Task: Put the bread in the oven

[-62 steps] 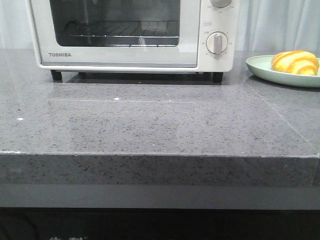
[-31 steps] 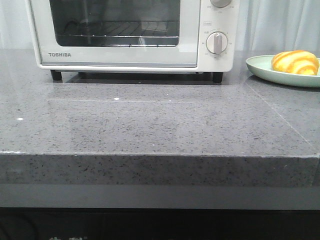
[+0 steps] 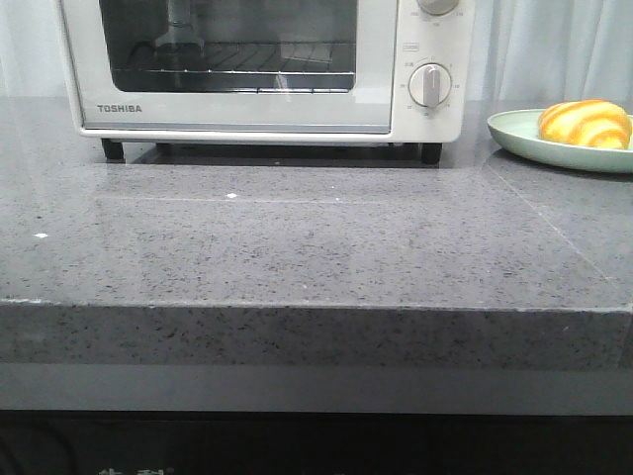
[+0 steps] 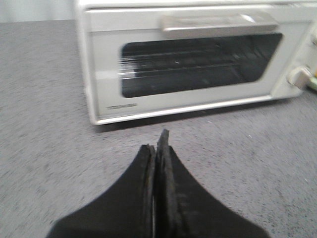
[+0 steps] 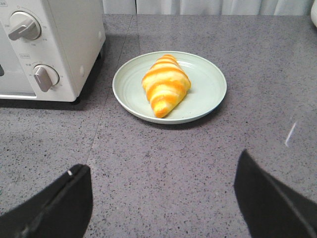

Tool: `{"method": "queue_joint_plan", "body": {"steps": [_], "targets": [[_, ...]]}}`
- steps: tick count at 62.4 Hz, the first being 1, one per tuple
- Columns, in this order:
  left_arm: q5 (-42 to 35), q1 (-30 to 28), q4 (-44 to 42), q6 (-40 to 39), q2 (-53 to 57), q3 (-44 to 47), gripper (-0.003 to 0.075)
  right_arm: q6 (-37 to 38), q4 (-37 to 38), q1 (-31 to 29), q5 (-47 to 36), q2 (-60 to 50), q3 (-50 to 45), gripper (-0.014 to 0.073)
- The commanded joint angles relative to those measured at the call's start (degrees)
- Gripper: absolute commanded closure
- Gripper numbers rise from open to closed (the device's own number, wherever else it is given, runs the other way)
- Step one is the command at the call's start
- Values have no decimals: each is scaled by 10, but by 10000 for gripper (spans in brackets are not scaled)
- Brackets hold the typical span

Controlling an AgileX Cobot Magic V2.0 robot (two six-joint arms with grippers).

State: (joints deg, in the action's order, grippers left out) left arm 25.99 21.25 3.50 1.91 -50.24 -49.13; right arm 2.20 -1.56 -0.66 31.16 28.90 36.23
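Note:
The bread (image 3: 584,123) (image 5: 165,84), a glossy orange roll with yellow stripes, lies on a pale green plate (image 3: 514,135) (image 5: 208,89) at the right of the counter. The cream-white oven (image 3: 247,114) (image 4: 104,89) stands at the back with its glass door closed. Neither gripper shows in the front view. In the left wrist view my left gripper (image 4: 155,146) is shut and empty, above the counter in front of the oven door. My right gripper (image 5: 161,171) is open, empty, short of the plate, its fingers (image 5: 74,193) wide apart.
The grey speckled counter (image 3: 316,247) has a front edge close to me. The oven's knobs (image 3: 429,85) (image 5: 44,78) face forward, next to the plate. Pale curtains (image 3: 554,49) hang behind.
In the oven door's glass a reflection of an arm has appeared at the upper left. The bread, plate and oven have not moved.

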Motion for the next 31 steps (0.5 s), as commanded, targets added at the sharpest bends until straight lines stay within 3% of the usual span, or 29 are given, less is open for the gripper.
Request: {"method": "queue_joint_plan", "body": {"steps": [1,12,31], "targets": [[-38,43,-41,-30,-42,-50,738,-4,0,-3,-39,7,16,-8],[-44,100,-170,-144,-134,-120,738,-4,0,-3,-39,7,16,-8],[-171,124,-170,-151,-266,-229,738,-4,0,-3,-43,7,16,-8]]}}
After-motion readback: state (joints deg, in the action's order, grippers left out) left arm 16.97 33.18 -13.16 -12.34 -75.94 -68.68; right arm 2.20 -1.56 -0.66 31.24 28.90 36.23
